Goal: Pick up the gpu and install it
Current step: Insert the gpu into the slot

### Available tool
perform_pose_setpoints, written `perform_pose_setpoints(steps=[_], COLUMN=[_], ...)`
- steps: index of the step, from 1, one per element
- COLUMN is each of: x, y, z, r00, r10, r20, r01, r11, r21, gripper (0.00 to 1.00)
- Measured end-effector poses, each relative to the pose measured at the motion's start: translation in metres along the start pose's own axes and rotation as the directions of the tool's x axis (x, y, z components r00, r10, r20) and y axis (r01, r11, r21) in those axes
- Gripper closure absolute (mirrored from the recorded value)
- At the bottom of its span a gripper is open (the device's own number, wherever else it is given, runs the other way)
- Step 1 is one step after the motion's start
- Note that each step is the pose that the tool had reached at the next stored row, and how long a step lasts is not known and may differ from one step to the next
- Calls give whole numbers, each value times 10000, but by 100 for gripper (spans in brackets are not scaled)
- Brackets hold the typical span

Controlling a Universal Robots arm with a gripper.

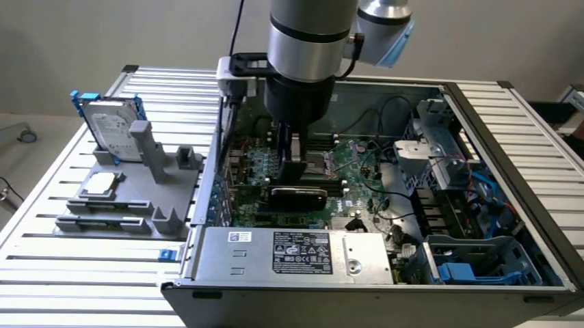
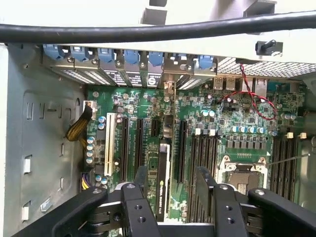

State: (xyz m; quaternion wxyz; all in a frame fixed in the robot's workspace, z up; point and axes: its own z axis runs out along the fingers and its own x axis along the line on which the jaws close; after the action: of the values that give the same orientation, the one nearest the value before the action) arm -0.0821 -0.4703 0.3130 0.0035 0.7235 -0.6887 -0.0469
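Both gripper (image 2: 171,174) fingers apart, gpu (image 2: 162,187) upright between them, unclamped; exterior view: card at gripper's 6 o'clock. I'd keep it square, press down evenly.

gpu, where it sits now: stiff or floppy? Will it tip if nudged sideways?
Probably stiff: the gpu is a thin flat board with a black cover. Unlikely to tip freely, since it stands on edge, seemingly in a motherboard slot. Side pushes would likely strain that thin edge; the open gripper straddles it.
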Motion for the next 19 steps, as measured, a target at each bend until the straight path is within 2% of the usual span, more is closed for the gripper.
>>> perform_pose_setpoints(steps=[1,3,4,7,9,10,19], x=[0,-1,-1,-3,-6,-7,-26], y=[4,9,14,45,69,75,78], z=[0,1,1,30,67,86,252], r00=[10000,10000,10000,10000,10000,10000,10000], r10=[0,0,0,0,0,0,-5], r20=[-1,0,0,-1,0,0,-3], r01=[0,0,0,0,0,0,5], r11=[10000,10000,10000,10000,10000,10000,10000], r21=[0,1,0,0,0,1,3], gripper=[49,62,62,80,80,87,87])
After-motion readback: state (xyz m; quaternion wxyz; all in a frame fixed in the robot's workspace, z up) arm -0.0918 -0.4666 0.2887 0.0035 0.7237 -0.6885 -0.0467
